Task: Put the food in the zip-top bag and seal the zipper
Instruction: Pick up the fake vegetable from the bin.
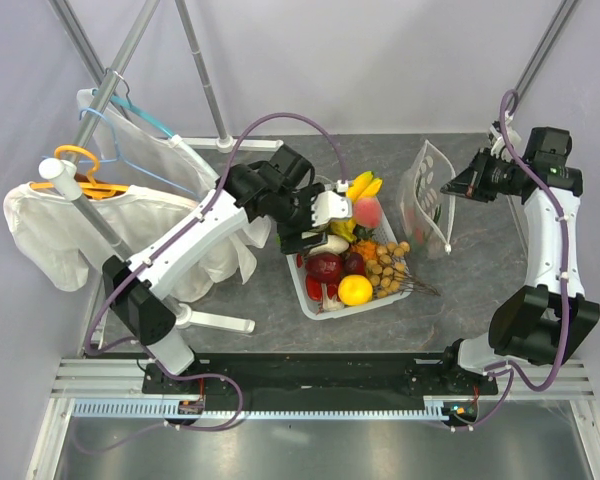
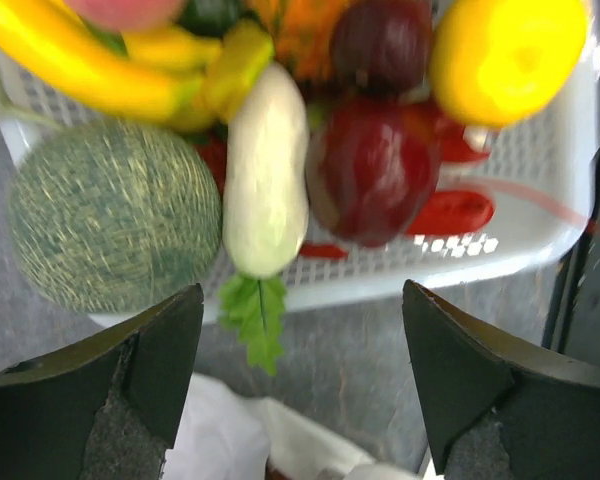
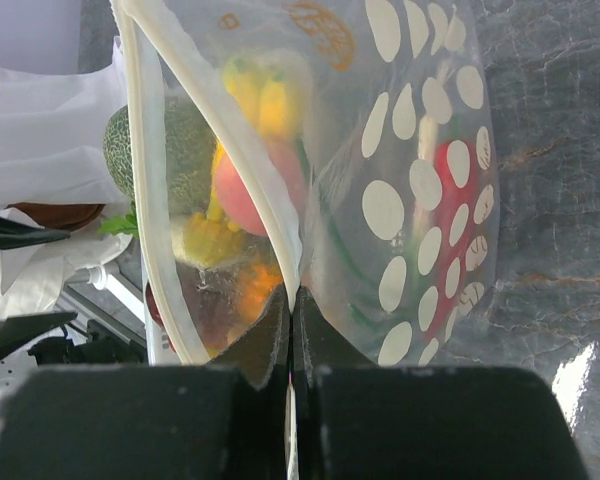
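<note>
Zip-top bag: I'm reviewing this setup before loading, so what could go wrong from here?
The right gripper pinches the zip-top bag at one rim spot only, so the mouth could sag or slip when something is pushed in. The open left gripper faces a crowded basket; it might catch two items.

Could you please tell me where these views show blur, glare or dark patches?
Top external: sharp and evenly lit across the white basket. Left wrist: the banana at the top is blurred, the left gripper dark. Right wrist: food seen through the zip-top bag looks hazy; glare on the table.
</note>
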